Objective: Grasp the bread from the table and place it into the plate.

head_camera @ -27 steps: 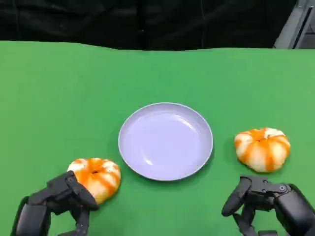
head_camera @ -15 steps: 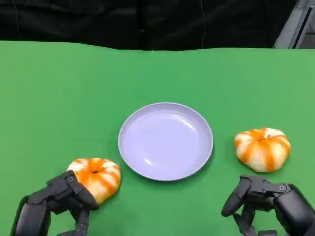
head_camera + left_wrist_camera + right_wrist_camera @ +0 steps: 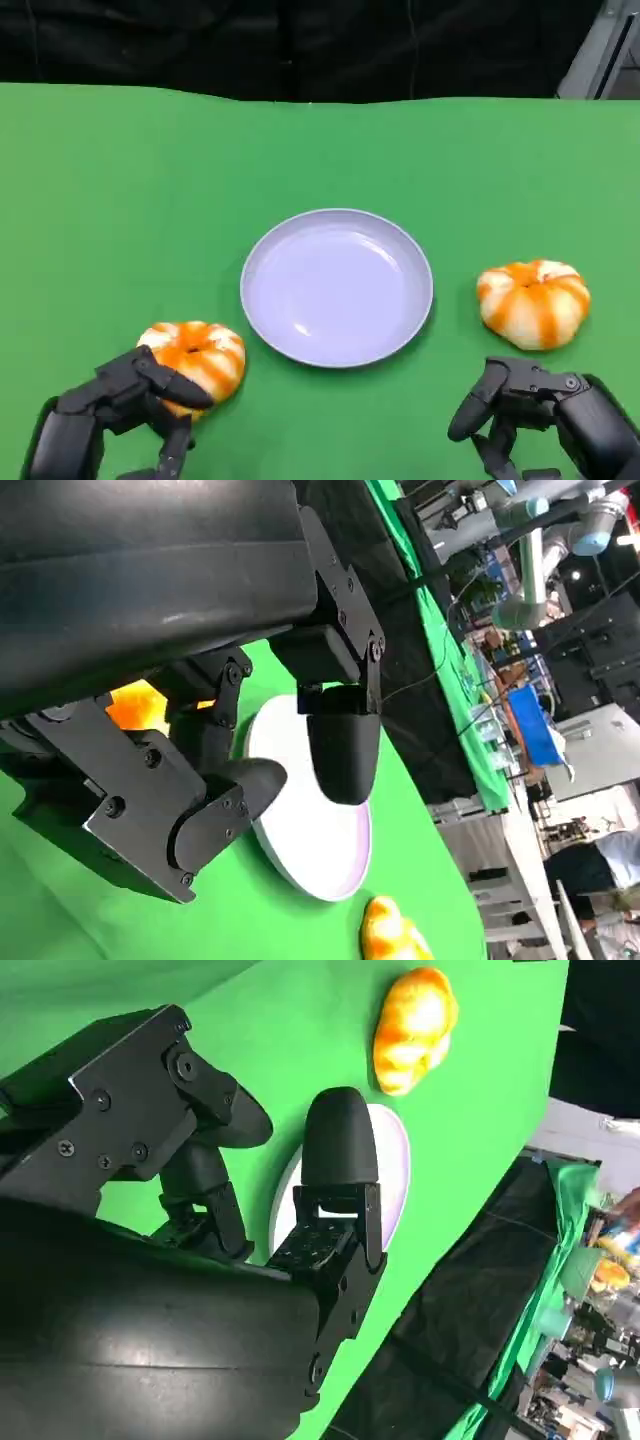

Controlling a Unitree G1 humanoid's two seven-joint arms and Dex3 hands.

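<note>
plate (image 3: 337, 288): bare | left robot hand (image 3: 125, 400): near left bread (image 3: 200, 356), holds nothing | right robot hand (image 3: 540, 410): spread

1. The plate (image 3: 337, 287) sits in the middle of the green desk (image 3: 120, 180), with bare cloth all around it.
2. One bread (image 3: 196, 361) lies near its left, another bread (image 3: 534, 302) near its right.

left hand (image 3: 125, 400) fingers spread, right hand (image 3: 545, 415) likewise

Plate (image 3: 337, 288) centre; left bread (image 3: 196, 360), right bread (image 3: 533, 303) flank.
</note>
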